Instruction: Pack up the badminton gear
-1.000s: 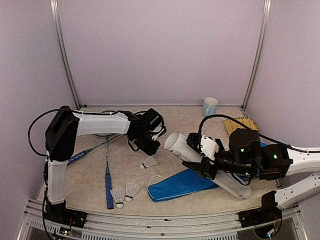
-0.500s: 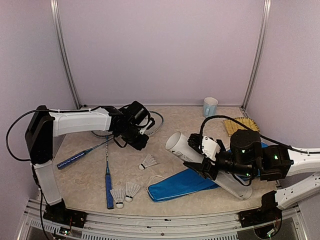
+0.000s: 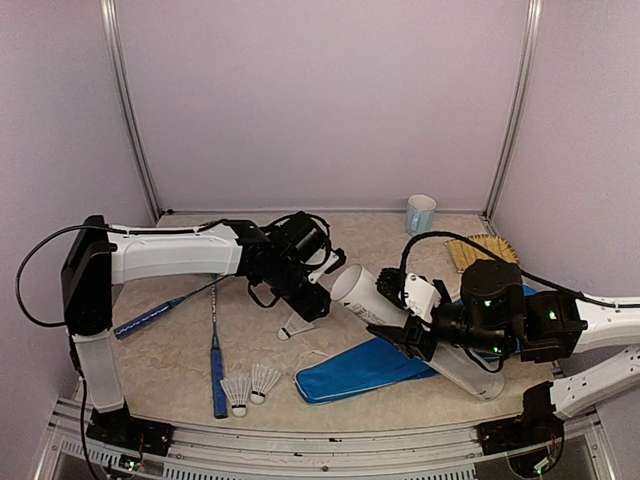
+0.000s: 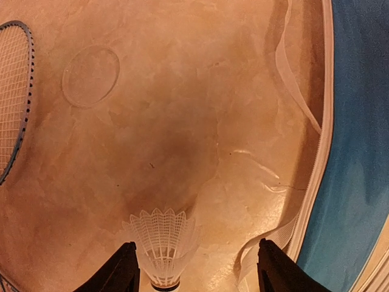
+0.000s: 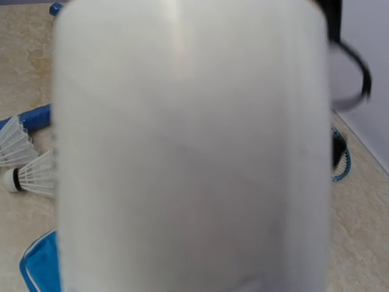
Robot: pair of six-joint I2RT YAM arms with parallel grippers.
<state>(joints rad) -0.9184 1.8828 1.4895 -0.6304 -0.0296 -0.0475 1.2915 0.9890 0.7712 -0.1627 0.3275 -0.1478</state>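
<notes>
My left gripper [image 3: 316, 303] hangs open just above a lone white shuttlecock [image 3: 297, 325] lying on the table. In the left wrist view that shuttlecock [image 4: 161, 246] sits between my fingertips [image 4: 124, 272], close to the left one, with the left gripper [image 4: 197, 272] spread wide. My right gripper [image 3: 398, 315] is shut on the long white tube [image 3: 352, 285], whose open mouth tilts up to the left. The tube [image 5: 188, 146] fills the right wrist view and hides the fingers. The blue cover [image 3: 365, 365] lies under the tube. Two more shuttlecocks [image 3: 250, 386] rest near the blue racket handle [image 3: 217, 370].
A second racket's handle [image 3: 145, 318] lies at the left, its head partly under my left arm. A pale blue mug [image 3: 421, 212] and a straw-coloured brush [image 3: 480, 248] stand at the back right. The cover's white cord lies loose beside the shuttlecock.
My left arm swung back and left, then returned right and up over the lone shuttlecock, and its jaws opened. The right arm and the tube have not moved.
</notes>
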